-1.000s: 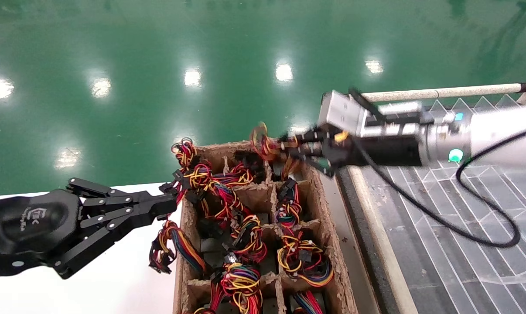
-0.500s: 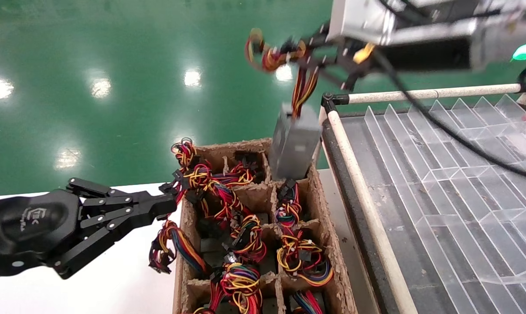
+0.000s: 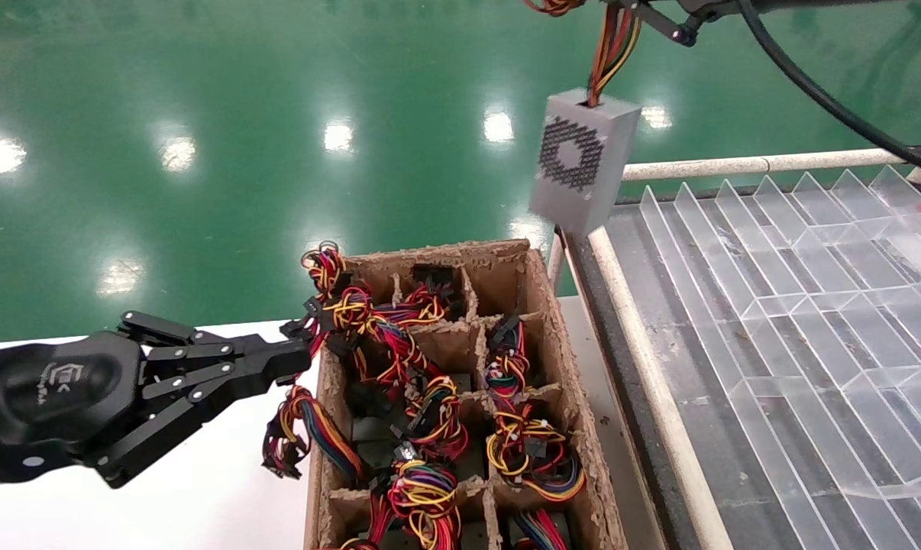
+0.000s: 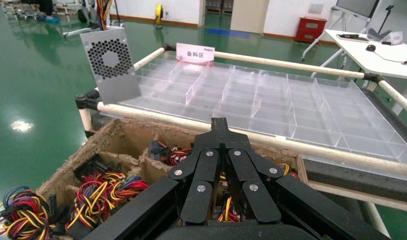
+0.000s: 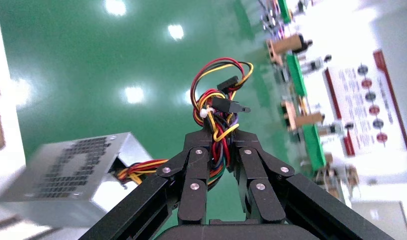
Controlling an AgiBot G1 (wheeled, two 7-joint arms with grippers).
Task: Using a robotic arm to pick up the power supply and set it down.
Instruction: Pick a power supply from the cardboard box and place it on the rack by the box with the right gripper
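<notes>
Head view is showing the clear partitioned tray (image 3: pixel 812 305) lying at the right, and beside it the cardboard crate (image 3: pixel 541 305) packed with wire bundles; the power supply (image 3: pixel 581 162) is hanging in the air above the tray's far left corner. Right gripper (image 5: pixel 222 137) is pinching its wire bundle (image 5: pixel 219 107) tight. Left gripper (image 3: pixel 296 359), closed on nothing, is idling beside the crate
</notes>
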